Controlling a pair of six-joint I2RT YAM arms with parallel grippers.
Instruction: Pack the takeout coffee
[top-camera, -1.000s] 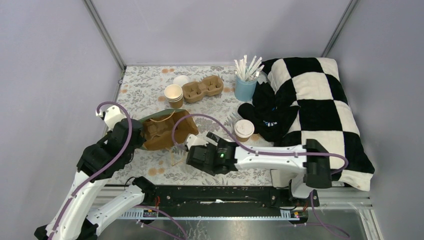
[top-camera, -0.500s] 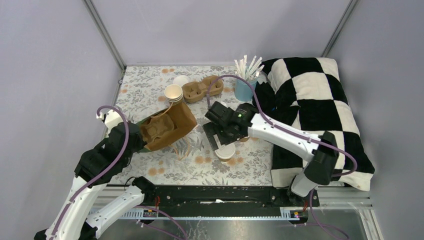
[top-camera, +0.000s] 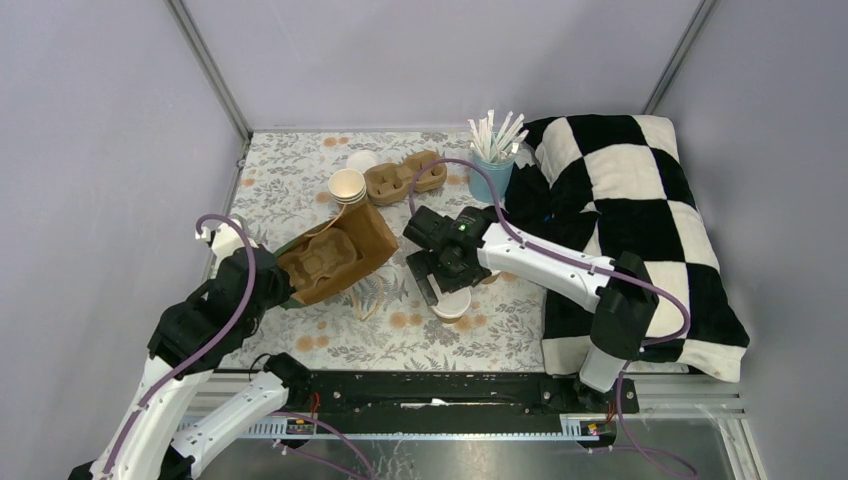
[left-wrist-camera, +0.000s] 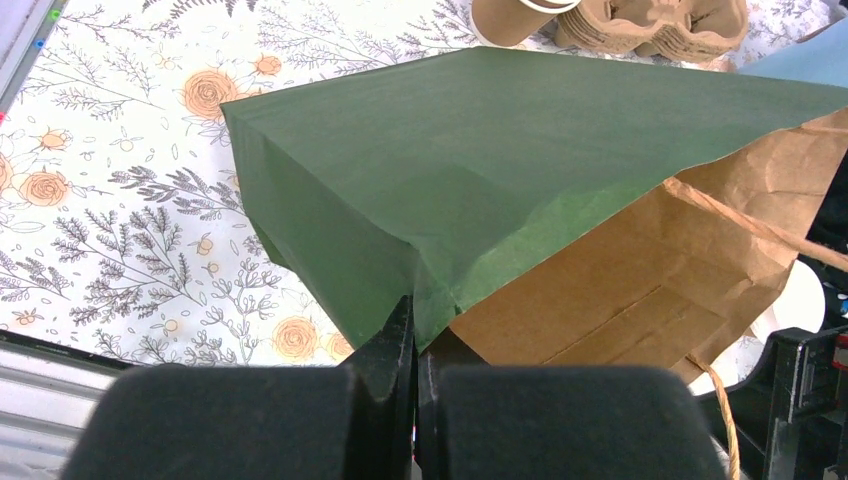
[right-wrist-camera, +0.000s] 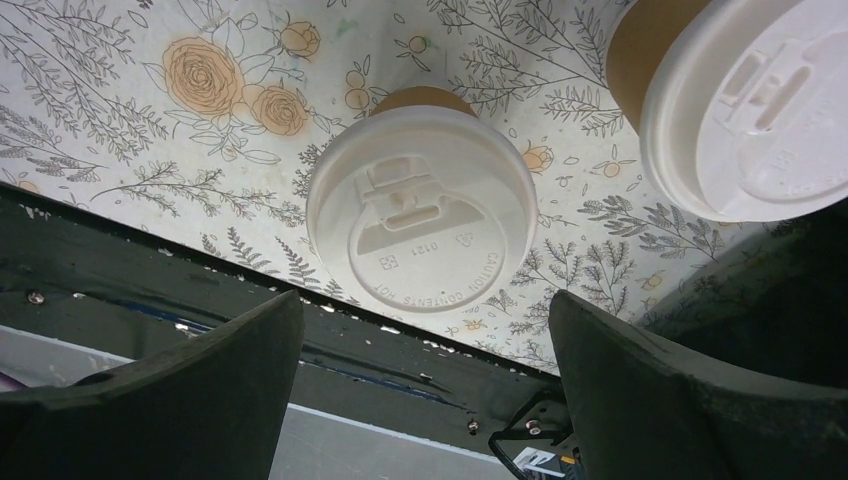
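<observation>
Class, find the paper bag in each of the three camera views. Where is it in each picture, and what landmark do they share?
Top external: paper bag just left of centre.
Left wrist: fills the middle and right; green outside, brown inside, its edge pinched by the left gripper.
Right wrist: not in it.
Shared landmark: the floral tablecloth, in all three.

The bag (top-camera: 335, 262) lies on its side near the table's (top-camera: 290, 170) left edge. To its right, mid-table, stands one lidded cup (right-wrist-camera: 422, 208), with a second lidded cup (right-wrist-camera: 745, 105) just behind it. The carrier (top-camera: 405, 178) sits by the far edge.
</observation>
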